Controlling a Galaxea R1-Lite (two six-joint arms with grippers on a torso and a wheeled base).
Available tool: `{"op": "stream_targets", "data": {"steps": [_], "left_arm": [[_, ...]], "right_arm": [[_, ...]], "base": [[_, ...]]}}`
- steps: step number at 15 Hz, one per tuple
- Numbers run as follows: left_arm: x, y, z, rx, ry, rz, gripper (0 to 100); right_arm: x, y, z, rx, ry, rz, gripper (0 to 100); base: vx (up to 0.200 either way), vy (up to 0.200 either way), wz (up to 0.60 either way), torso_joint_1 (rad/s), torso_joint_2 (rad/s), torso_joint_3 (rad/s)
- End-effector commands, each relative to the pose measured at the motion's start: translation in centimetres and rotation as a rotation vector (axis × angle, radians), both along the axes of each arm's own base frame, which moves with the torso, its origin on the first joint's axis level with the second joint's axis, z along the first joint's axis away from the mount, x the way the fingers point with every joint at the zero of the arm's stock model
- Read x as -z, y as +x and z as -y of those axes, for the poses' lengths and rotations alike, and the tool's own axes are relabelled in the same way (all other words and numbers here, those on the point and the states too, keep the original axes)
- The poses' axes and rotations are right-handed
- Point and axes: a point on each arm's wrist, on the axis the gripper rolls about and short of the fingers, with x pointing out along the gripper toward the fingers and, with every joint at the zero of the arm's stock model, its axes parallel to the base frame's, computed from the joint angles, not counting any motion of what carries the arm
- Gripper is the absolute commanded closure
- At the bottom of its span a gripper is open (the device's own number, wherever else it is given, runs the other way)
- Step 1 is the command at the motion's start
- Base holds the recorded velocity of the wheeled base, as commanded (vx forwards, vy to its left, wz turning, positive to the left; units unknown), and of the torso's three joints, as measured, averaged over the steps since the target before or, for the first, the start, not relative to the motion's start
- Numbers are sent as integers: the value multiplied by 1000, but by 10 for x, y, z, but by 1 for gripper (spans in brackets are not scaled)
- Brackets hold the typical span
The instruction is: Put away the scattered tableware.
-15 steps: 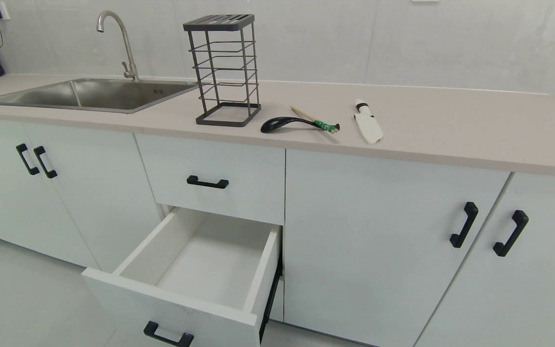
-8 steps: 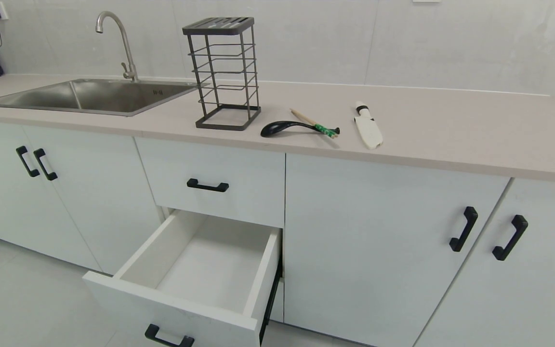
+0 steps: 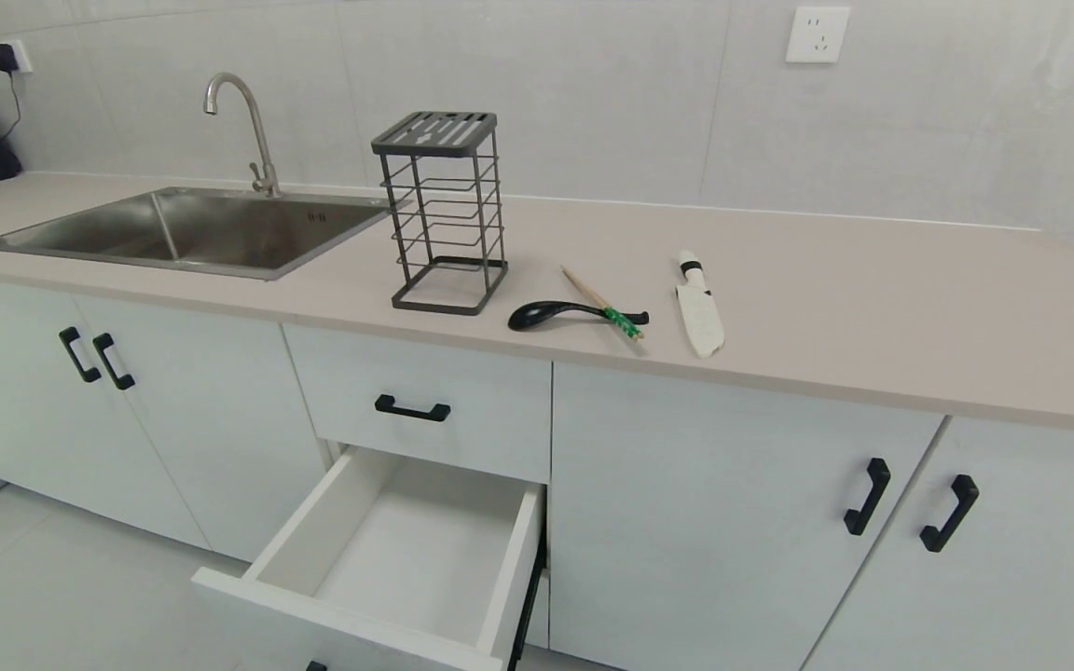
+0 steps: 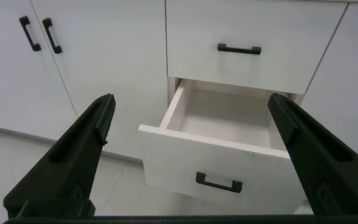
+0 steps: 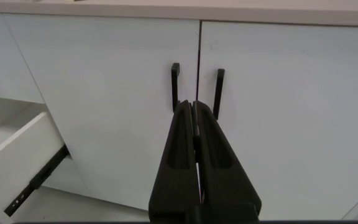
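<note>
Head view: at centre frame a spoon, chopsticks and a knife are seen on the table, spoon crosswise, knife handle pointing wallward, above an open drawer. Left wrist view: the left tool is spread wide, empty, facing that drawer, judged above the tableware. Right wrist view: the right tool is closed on nothing.

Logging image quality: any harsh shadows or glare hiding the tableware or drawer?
Head view: even light, faint shadows beside the spoon, chopsticks and knife; mild sheen in the sink. Left wrist view: drawer interior evenly lit. Right wrist view: shut right claw dark against bright cabinet doors.
</note>
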Motion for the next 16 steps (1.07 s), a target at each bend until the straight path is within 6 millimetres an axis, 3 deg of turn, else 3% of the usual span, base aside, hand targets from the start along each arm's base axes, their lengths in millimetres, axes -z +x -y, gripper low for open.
{"op": "stream_targets", "data": {"steps": [1,6,10,12,14,16], "left_arm": [[0,0,0,0,0,-2,0],[0,0,0,0,0,-2,0],[0,0,0,0,0,-2,0],[0,0,0,0,0,-2,0],[0,0,0,0,0,-2,0],[0,0,0,0,0,-2,0]], "right_arm": [[0,0,0,2,-1,-1,100],[0,0,0,-1,1,-1,100],[0,0,0,-1,-1,-1,100],[0,0,0,-1,-1,-1,100],[0,0,0,-1,1,-1,100],[0,0,0,-1,-1,-1,100]], "base": [[0,0,0,144,-456,-320],[0,0,0,141,-404,-274],[0,0,0,17,-46,-32],[0,0,600,5,-7,2],[0,0,0,0,0,0],[0,200,0,10,-2,0]]}}
